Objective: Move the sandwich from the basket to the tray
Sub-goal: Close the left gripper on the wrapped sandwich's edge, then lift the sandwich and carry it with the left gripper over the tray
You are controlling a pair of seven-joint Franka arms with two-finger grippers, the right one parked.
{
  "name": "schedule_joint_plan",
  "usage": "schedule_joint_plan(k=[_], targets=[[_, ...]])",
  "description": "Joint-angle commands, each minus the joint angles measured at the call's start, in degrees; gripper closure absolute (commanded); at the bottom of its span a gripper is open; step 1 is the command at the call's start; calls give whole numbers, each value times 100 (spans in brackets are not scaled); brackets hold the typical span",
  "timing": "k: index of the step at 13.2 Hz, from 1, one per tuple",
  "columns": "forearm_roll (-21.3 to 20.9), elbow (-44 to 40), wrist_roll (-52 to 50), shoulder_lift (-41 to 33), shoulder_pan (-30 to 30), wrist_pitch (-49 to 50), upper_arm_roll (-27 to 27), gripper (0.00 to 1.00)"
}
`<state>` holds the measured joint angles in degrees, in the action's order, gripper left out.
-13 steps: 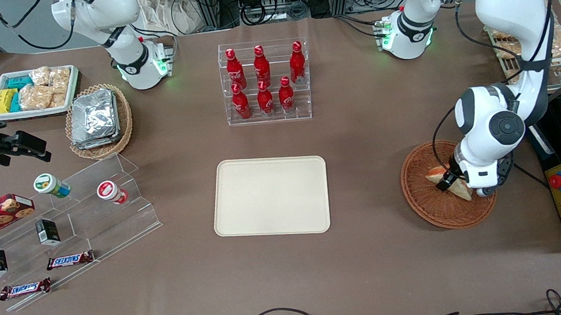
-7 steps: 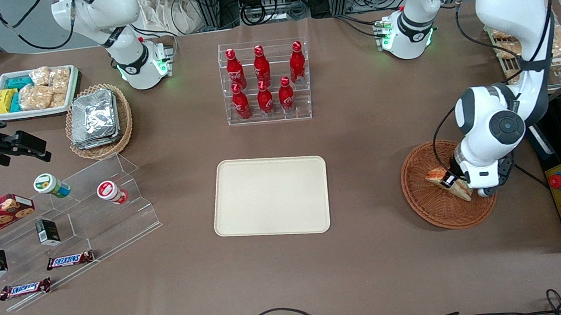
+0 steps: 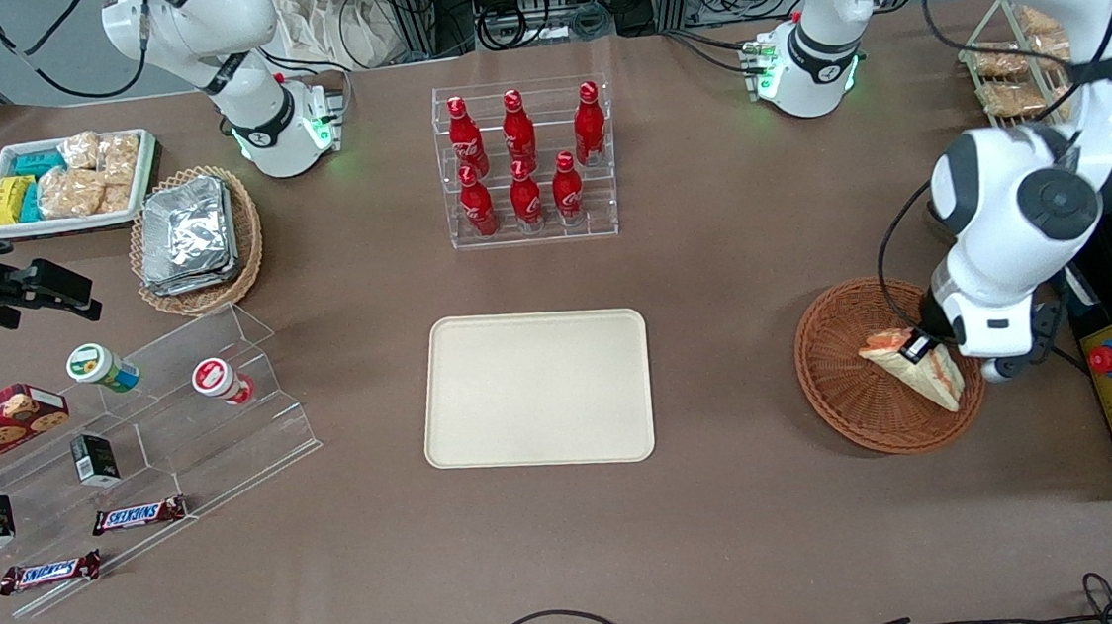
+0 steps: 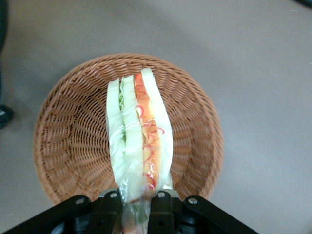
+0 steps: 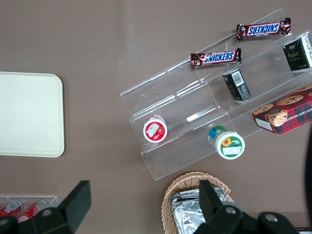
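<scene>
The sandwich (image 3: 916, 368) (image 4: 140, 141), a wrapped white-bread wedge with orange-red and green filling, hangs lifted above the reddish-brown wicker basket (image 3: 844, 383) (image 4: 73, 141) toward the working arm's end of the table. My gripper (image 3: 919, 347) (image 4: 136, 204) is shut on the sandwich's wide end, its fingers (image 4: 163, 207) pressing the clear wrap from both sides. The cream-beige tray (image 3: 536, 389) (image 5: 27, 114) lies flat at the table's middle, well away from the gripper and with nothing on it.
A clear rack of red bottles (image 3: 524, 161) stands farther from the front camera than the tray. A stepped clear display (image 3: 140, 454) with cups, boxes and chocolate bars, a tan basket of foil packets (image 3: 195, 236) and a white snack tray (image 3: 69, 182) lie toward the parked arm's end.
The gripper has closed on the sandwich and risen with it, lifting it off the basket floor; the arm's wrist has moved up and slightly outward.
</scene>
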<state>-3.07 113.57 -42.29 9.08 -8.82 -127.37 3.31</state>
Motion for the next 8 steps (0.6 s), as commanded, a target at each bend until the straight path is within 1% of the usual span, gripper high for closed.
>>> schedule_joint_plan(k=[1,2,3,5,7,8], targets=[[17,-1324,405,-73,20,1560,-313,100],[-27,-1729,440,-73,29,1914,-514,100],[-45,-2046,458,-73,73,2031,-699,100],[-62,-2435,773,-90,108,2267,-1182,100],[25,-2821,985,-38,38,2777,-1350,100],[34,-2875,1073,-3,21,2814,-1481,100]])
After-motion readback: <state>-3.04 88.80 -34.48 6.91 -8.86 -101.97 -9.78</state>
